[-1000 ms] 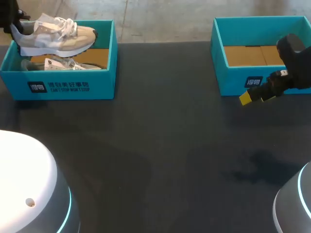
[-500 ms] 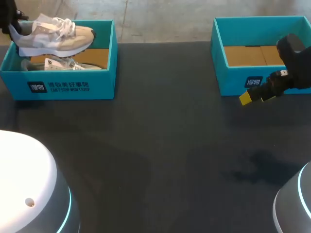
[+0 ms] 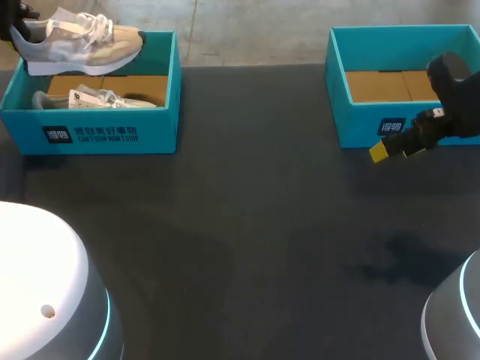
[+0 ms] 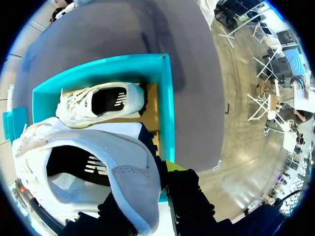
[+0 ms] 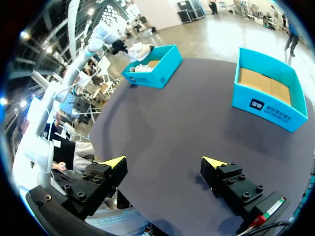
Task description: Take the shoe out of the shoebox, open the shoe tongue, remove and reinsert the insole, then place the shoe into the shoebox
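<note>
Dark table [image 3: 247, 225]; shoe [image 3: 79, 46] above left shoebox [image 3: 97, 135]

A rounded white-grey left arm base [image 3: 45, 285] and its twin right arm base [image 3: 456, 315] are each glowing with a thin cyan ring. The black right wrist housing [image 3: 452, 86] is bearing a small white patch. The right gripper [image 5: 164, 162] is showing blocky black fingers [image 5: 231, 184] dotted with screws, with yellow wedge tips and a red-and-green strip behind. The left gripper [image 4: 152, 191] is showing black too, with one yellow tip.
</note>
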